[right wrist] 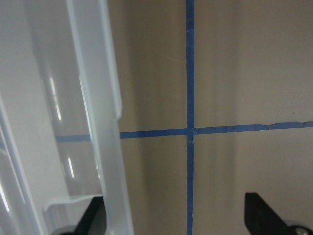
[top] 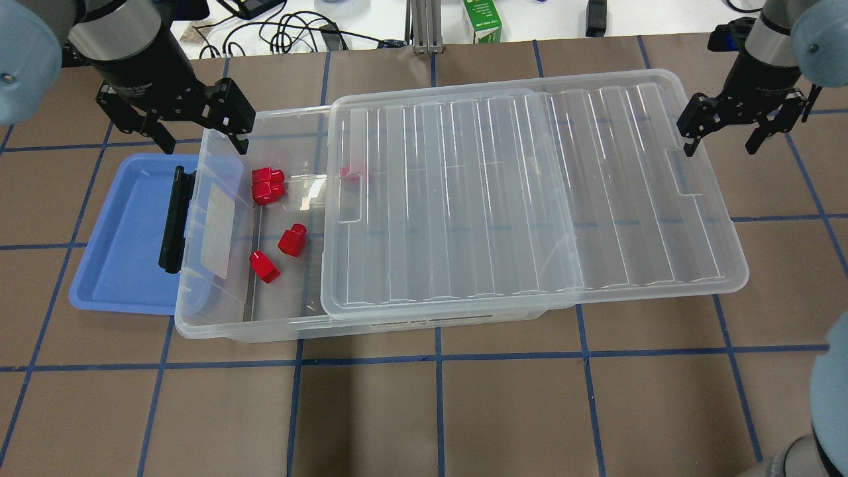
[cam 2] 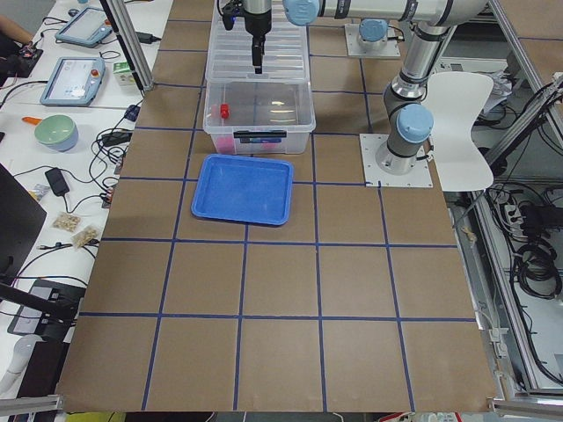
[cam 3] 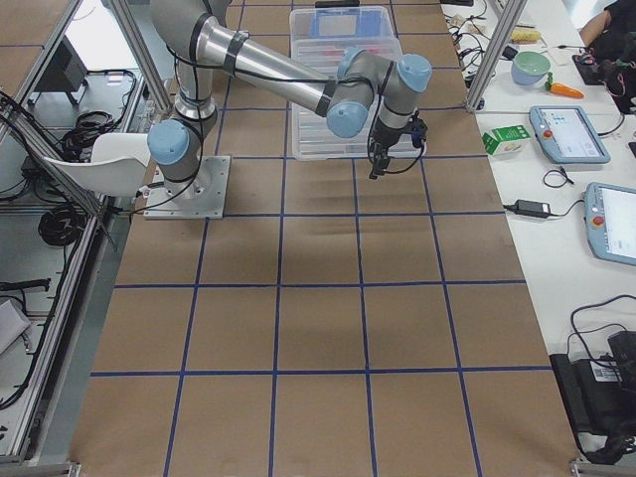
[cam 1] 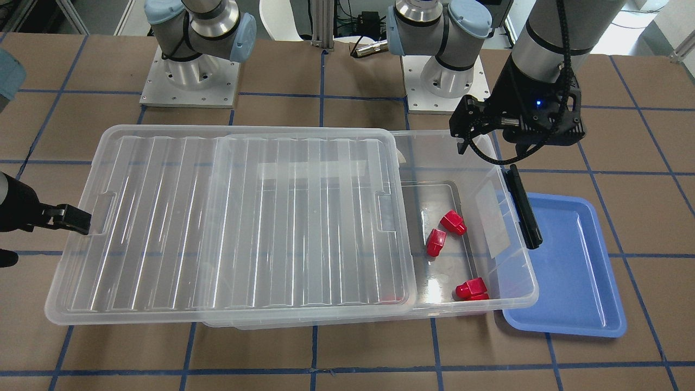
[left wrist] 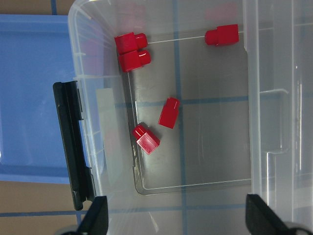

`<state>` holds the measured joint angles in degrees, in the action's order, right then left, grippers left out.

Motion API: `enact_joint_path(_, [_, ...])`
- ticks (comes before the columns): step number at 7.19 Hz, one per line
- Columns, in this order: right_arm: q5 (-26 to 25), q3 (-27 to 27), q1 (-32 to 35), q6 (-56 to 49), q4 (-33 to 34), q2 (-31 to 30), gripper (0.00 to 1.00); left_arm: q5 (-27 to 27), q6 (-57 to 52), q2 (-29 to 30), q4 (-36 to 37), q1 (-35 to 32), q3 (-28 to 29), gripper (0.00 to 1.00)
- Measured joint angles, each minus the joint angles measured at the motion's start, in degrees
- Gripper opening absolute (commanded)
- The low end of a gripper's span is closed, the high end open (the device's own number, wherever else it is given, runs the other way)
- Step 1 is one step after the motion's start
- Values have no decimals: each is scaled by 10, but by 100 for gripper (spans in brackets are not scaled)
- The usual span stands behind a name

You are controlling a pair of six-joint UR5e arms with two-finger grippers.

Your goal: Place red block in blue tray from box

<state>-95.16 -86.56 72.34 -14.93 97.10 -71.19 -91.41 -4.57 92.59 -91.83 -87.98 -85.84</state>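
Observation:
The clear box (top: pixel 218 324) lies across the table with its ribbed lid (top: pixel 530 199) slid toward my right, so its left end is open. Several red blocks (top: pixel 291 240) lie loose on the open floor, also in the left wrist view (left wrist: pixel 169 112) and the front view (cam 1: pixel 436 242). One lies under the lid's edge (top: pixel 351 173). The blue tray (top: pixel 119 238) is empty, beside and partly under the box's end with the black handle (top: pixel 173 218). My left gripper (top: pixel 199 140) is open and empty above the box's far left corner. My right gripper (top: pixel 721 142) is open and empty beside the lid's right end (right wrist: pixel 98 122).
A green carton (top: pixel 481 20) and cables lie past the table's far edge. The arm bases (cam 1: pixel 190 70) stand behind the box. The brown table has a grid of blue tape (top: pixel 437 358). Side tables with tablets and a bowl (cam 2: pixel 54 132) stand beyond.

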Motion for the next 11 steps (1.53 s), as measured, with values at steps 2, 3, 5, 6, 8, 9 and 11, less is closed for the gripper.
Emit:
enact_joint_path(2, [-8,1,-3,0,-1,0,100,0,0,0,0,0,0,100])
enact_joint_path(3, [-8,1,-4,0,-2,0,100,0,0,0,0,0,0,100])
enact_joint_path(5, [-6,4,-4,3,-4,-6,100,1,0,0,1,0,0,100])
enact_joint_path(6, [-3,7,0,6,-8,-18,100,1,0,0,1,0,0,100])
enact_joint_path(8, [1,11,12,9,-37,-62,100,1,0,1,0,0,0,100])
enact_joint_path(9, [5,11,14,10,-62,-90,100,1,-2,2,0,0,-1,100])
enact_joint_path(11, [9,11,18,18,-114,-149,100,5,-15,13,4,1,-11,100])
